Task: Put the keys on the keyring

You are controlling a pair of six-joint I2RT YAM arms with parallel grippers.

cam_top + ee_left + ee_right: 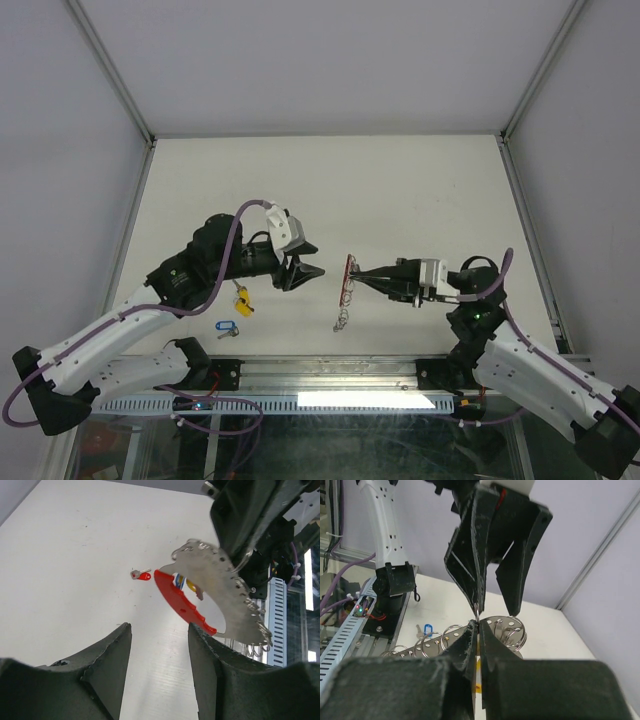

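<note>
The keyring (347, 278), a red band (182, 602) on a silver plate with rings (220, 577), is held edge-up above the table. My right gripper (359, 271) is shut on the plate's edge (478, 624). My left gripper (306, 270) is open and empty, just left of the keyring, with its fingertips (125, 626) short of the red band. A yellow-tagged key (241, 298) and a blue-tagged key (226, 327) lie on the table under the left arm. A red-tagged key (141, 574) lies beyond the keyring. Blue and yellow bits (181, 582) show behind the band.
A short chain of rings (342, 318) hangs from the keyring's near end. The arm bases and a cable rail (300, 402) run along the near edge. Metal frame posts (120, 90) bound the white table (330, 180).
</note>
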